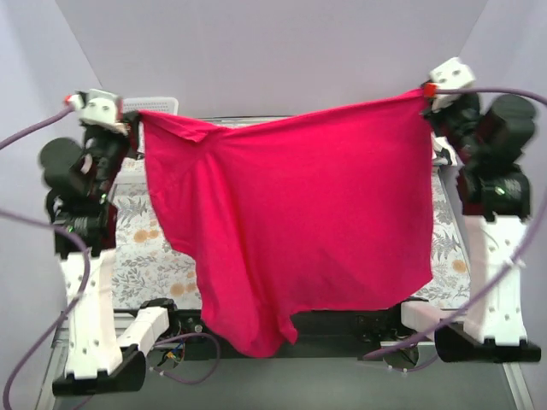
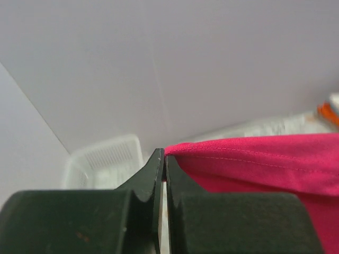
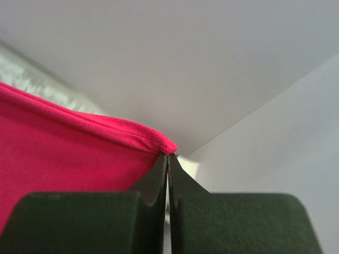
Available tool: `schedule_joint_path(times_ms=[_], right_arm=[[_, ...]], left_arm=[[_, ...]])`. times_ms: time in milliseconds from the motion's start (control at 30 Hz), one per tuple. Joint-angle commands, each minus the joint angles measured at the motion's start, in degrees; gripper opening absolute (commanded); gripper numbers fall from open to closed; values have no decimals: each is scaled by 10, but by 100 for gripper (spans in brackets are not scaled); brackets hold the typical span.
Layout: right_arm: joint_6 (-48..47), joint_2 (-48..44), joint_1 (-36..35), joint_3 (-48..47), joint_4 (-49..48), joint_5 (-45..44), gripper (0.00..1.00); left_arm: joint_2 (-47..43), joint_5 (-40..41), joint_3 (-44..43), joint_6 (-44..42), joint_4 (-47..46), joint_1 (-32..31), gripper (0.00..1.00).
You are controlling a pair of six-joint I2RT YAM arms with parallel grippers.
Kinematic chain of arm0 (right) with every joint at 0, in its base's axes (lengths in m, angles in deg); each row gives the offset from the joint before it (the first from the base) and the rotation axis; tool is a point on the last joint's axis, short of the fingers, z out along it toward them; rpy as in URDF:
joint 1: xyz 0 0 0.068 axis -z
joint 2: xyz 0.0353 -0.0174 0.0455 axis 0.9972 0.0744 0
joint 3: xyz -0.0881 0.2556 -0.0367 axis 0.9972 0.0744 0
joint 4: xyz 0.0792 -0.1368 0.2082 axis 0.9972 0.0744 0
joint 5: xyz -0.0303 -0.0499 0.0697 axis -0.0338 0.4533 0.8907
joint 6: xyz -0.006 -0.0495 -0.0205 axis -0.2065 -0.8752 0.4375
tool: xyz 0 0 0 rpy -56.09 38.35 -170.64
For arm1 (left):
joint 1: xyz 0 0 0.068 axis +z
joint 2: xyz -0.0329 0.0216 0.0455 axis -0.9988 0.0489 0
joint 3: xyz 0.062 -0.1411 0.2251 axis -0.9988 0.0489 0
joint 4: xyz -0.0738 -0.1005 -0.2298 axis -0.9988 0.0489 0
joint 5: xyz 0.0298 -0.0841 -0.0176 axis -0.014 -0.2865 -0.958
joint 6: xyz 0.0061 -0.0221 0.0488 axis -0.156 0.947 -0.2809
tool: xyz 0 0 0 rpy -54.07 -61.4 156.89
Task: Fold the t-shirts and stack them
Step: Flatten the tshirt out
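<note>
The crimson-pink t-shirt (image 1: pixel 299 222) hung in the air, spread wide like a curtain above the table (image 1: pixel 141 248), its lower edge drooping toward the arm bases. The left pincer (image 1: pixel 135 122) was clamped on one top corner and the right pincer (image 1: pixel 427 92) on the other, each with its fingers pressed tight on the hem. Behind the left corner sat a white mesh basket (image 1: pixel 159 104). To my eye this was the spreading-out step, before any fold. Next, I judged, both arms would need to lower together and lay the shirt flat, with the top edge taut so it didn't bunch.
</note>
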Motion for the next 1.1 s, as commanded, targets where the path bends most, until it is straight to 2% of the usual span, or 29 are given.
schedule_joint_path(times_ms=[0, 33, 167, 233, 267, 300, 467, 533, 633, 767, 800, 833, 867, 900, 933, 967, 1000, 1067], right_arm=[[-24, 51, -14, 106, -17, 13, 1], [-30, 59, -21, 153, -38, 9, 1], [-37, 140, -52, 228, -84, 5, 1], [-36, 183, -60, 236, -97, -5, 1], [-34, 233, -63, 231, -112, -8, 1], [-30, 260, -62, 223, -118, -17, 1], [-22, 416, -63, 154, -159, -61, 1], [-23, 451, -62, 111, -165, -83, 1], [-20, 511, -63, 47, -175, -102, 1], [-2, 608, -63, -65, -161, -170, 1], [3, 624, -63, -91, -147, -184, 1], [8, 638, -63, -116, -115, -186, 1], [19, 657, -65, -165, -93, -187, 3], [26, 662, -64, -182, -73, -183, 27], [32, 662, -65, -196, -57, -179, 37], [35, 644, -65, -194, -33, -171, 41], [42, 629, -64, -180, -26, -154, 46], [45, 566, -64, -127, -11, -133, 48]], left_arm=[[30, -25, 114, -30, 3, 4, 0], [37, -35, 134, -32, -8, 4, 0], [101, -65, 221, -29, -55, 1, 0], [167, -57, 240, -28, -84, -7, 0], [199, -52, 237, -27, -90, -10, 0], [256, -42, 232, -20, -95, -14, 0], [434, -10, 134, 8, -111, -31, 0], [508, 16, 96, 21, -112, -49, 0], [585, 45, -4, 38, -102, -52, 0], [739, 102, -159, 54, -73, -53, 0], [768, 105, -240, 55, -59, -53, 0], [793, 105, -282, 58, -21, -52, 0], [815, 102, -330, 56, -1, -52, 2], [854, 93, -408, 55, 22, -52, 7], [866, 84, -444, 55, 67, -52, 16], [871, 76, -463, 56, 84, -52, 25], [850, 59, -450, 57, 92, -52, 45], [796, 46, -394, 56, 88, -52, 50]])
